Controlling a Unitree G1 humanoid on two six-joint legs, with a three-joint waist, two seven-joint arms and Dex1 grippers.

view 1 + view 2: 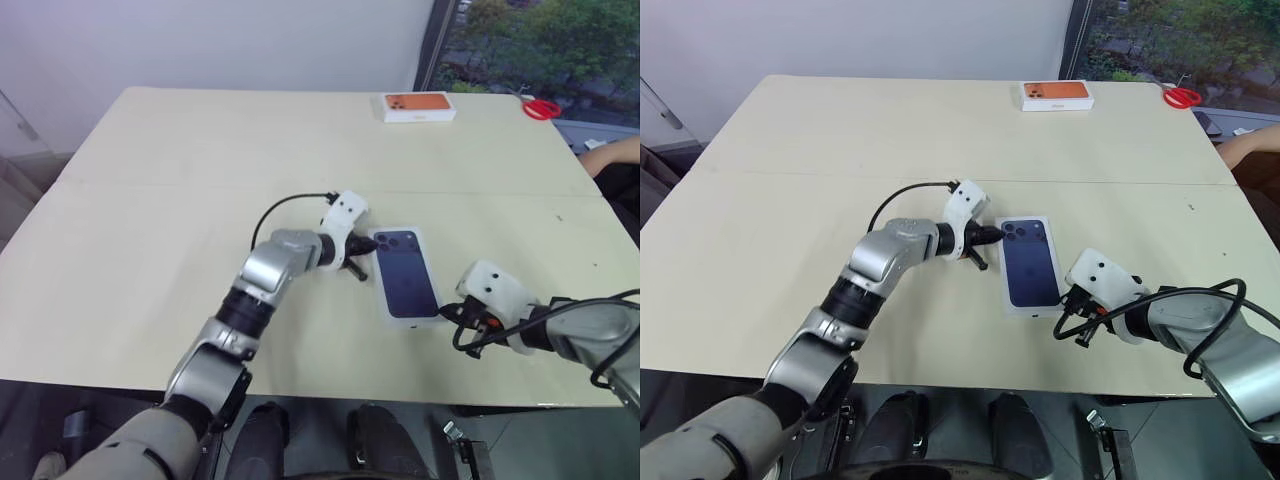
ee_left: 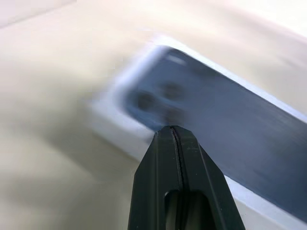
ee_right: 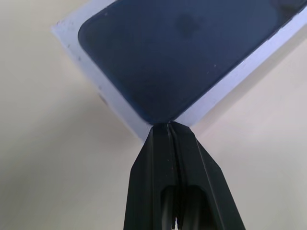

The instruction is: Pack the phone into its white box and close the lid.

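The lid (image 1: 405,272), white with a dark phone picture on its top, lies flat near the middle of the table. It covers whatever is under it, so the phone and the white box are hidden. My left gripper (image 1: 356,262) is shut, and its tip sits at the lid's far left corner, by the printed camera cluster (image 2: 163,96). My right gripper (image 1: 447,312) is also shut, with its tip at the lid's near right corner (image 3: 158,117). Neither gripper holds anything.
An orange-topped white box (image 1: 418,106) rests at the table's far edge, with red scissors (image 1: 541,109) to its right. A person's arm (image 1: 612,152) reaches in at the right edge. The pale table (image 1: 150,220) stretches wide to the left.
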